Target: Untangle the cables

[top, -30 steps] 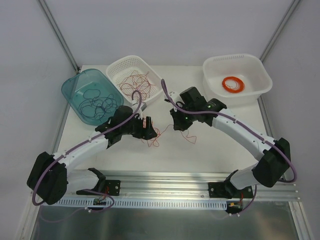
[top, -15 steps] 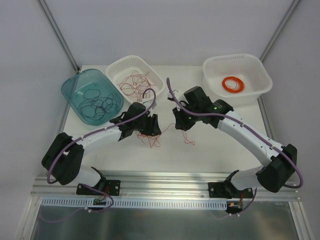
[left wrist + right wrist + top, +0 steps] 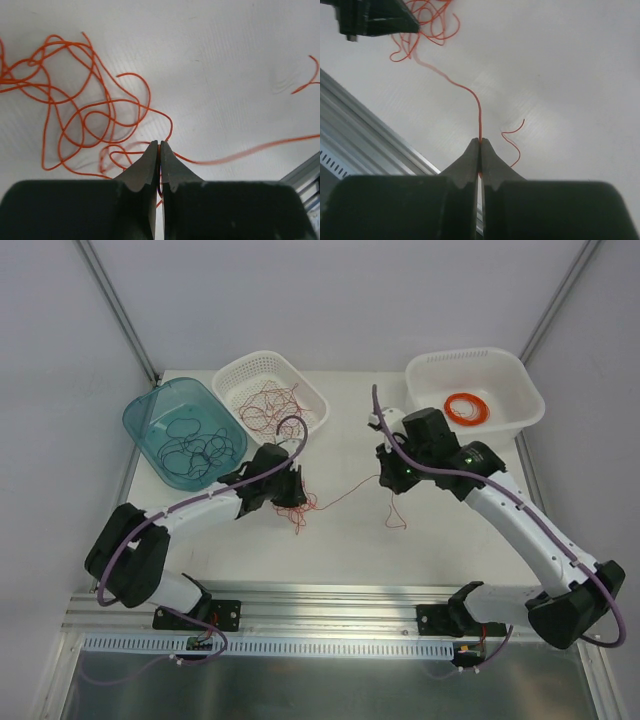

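so, the orange-red tangle [image 3: 300,512] sat in a loose heap on the surface [image 3: 350,550], a bit left of centre. one strand [image 3: 345,490] ran out of it to the right, pulled nearly straight. that line was what mattered: its long axis went left-right between the two arms, heap end by the left gripper [image 3: 160,145], far end in the right gripper [image 3: 480,141].

the left gripper was pinched together on a wire at the near edge of the heap, right on top of the pile. i couldn't tell if that was the same wire as the stretched one. the right gripper was clamped on the strand too, well apart from the heap, with a short curly tail [image 3: 396,515] dangling below it.

my guess is the next move hinged on pulling further along that same line, rightward and away from the heap, while the left gripper pinned the rest. one risk: the loops in the heap crossed each other a lot, so the strand could drag the others along instead of sliding free.

further out, a teal bin [image 3: 150,415] with dark cables [image 3: 195,445] sat back left, and a white basket [image 3: 240,375] with red cables [image 3: 272,405] was just beside it. a white tub [image 3: 520,390] back right held an orange coil ring [image 3: 467,408]. i saw nothing in the strand's path.
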Robot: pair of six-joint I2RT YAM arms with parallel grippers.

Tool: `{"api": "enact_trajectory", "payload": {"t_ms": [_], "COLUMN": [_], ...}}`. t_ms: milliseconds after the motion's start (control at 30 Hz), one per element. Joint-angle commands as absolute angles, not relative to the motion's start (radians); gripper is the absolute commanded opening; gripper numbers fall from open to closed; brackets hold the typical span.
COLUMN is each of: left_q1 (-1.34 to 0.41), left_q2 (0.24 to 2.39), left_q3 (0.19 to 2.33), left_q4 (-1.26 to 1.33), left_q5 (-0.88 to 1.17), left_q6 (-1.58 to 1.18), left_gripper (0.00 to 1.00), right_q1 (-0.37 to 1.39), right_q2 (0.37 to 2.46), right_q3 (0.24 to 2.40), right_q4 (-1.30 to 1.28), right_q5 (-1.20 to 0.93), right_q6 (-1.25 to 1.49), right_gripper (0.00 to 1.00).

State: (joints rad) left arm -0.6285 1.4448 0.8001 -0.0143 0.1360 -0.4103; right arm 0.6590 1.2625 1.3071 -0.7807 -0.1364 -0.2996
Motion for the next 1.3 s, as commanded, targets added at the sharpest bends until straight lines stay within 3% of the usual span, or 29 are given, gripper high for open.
{"api": "enact_trajectory", "payload": {"t_ms": [0,233,467,800,1267], "left_q1": [-0.537,-0.416,-0.399,-0.381,-0.249], "left_q2": [1.362,1.229,1.242,1.362,1.151], "left_q3": [0.824,0.775,0.723,0.69,0.755], "left_q4": [-0.069,-0.113,-0.17,-0.251,-0.476], "left_q5": [0.072,0.058,0.032,0.005,-0.241], "left_q6": [-0.406,-0.393,-0.437,-0.535,-0.454], "left_gripper": [0.0,0.0,0.0,0.0,0.0], "right_q1": [0.563,0.335,0.172,0.1,0.074], "right_q2": [1.181,1.072,1.0,1.026,1.092], "right_q3": [1.336,1.39,1.551,1.784,1.962], "right_q4": [-0.847,-0.885,-0.818,-0.673,-0.588], "right_q5": [-0.045,0.029,-0.023,-0.038,0.13], "right_q6": [-0.318,-0.258,-0.193,-0.152,-0.21], "right_gripper": [0.01,0.01,0.01,0.01,0.01]}}
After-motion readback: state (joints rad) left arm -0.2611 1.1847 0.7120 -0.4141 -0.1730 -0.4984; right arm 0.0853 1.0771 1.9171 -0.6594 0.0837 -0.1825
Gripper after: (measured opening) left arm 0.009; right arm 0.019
